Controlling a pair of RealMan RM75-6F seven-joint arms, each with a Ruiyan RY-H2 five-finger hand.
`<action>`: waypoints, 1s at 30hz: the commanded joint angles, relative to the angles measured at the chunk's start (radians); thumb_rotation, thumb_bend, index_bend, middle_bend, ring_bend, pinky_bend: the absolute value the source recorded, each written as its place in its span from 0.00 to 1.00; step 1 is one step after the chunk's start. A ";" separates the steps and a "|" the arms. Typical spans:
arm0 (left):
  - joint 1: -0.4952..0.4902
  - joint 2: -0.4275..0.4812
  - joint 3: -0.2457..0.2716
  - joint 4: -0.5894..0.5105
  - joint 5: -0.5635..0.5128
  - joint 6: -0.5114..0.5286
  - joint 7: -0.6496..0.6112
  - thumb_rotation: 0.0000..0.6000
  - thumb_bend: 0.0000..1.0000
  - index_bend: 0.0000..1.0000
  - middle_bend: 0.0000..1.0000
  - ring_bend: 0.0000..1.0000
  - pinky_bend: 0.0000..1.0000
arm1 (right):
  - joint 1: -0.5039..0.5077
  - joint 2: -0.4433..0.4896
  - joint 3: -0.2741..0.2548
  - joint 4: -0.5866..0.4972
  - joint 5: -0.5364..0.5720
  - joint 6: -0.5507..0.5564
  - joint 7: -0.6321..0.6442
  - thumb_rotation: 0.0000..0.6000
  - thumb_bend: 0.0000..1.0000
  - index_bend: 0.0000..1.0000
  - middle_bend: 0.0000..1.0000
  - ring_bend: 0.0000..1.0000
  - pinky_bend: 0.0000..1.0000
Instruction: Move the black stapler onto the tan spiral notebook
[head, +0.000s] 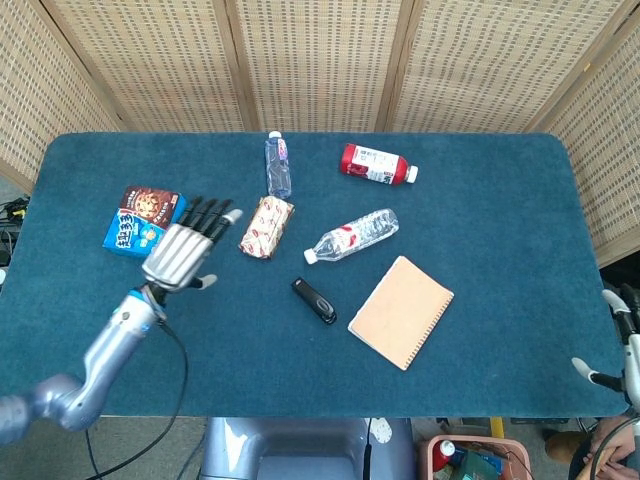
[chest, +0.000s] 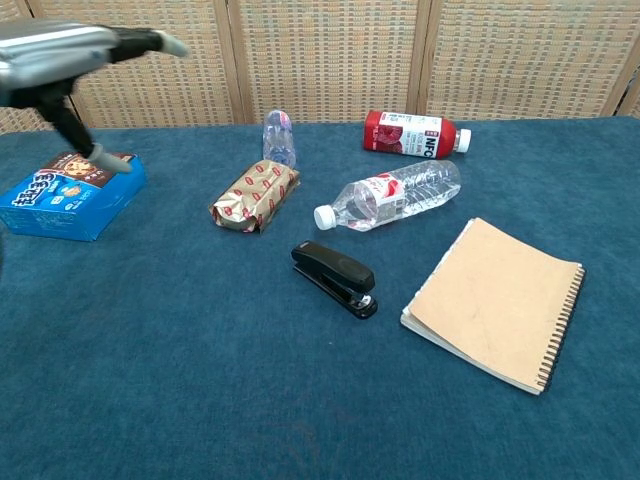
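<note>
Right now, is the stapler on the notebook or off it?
Off. The black stapler lies on the blue table cloth beside the tan spiral notebook, clear of its edge; the left hand is far from it, holding nothing.

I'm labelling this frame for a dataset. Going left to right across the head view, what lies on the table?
Blue snack box → left hand → brown snack pack → black stapler → red bottle → tan spiral notebook.

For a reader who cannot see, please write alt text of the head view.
A black stapler lies on a blue table beside a tan spiral notebook, apart from it. The left hand, open, hovers far off near a blue snack box.
</note>
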 joint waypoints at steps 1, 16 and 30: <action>0.146 0.089 0.056 -0.049 -0.034 0.142 -0.074 1.00 0.00 0.00 0.00 0.00 0.00 | 0.065 0.019 0.000 -0.015 -0.056 -0.070 -0.007 1.00 0.00 0.00 0.00 0.00 0.00; 0.371 0.144 0.110 0.006 -0.070 0.301 -0.253 1.00 0.02 0.00 0.00 0.00 0.00 | 0.506 -0.001 0.066 -0.049 -0.175 -0.573 0.034 1.00 0.00 0.00 0.00 0.00 0.00; 0.377 0.154 0.087 0.037 -0.064 0.253 -0.305 1.00 0.02 0.00 0.00 0.00 0.00 | 0.868 -0.253 -0.005 0.333 -0.611 -0.587 0.049 1.00 0.00 0.00 0.00 0.00 0.00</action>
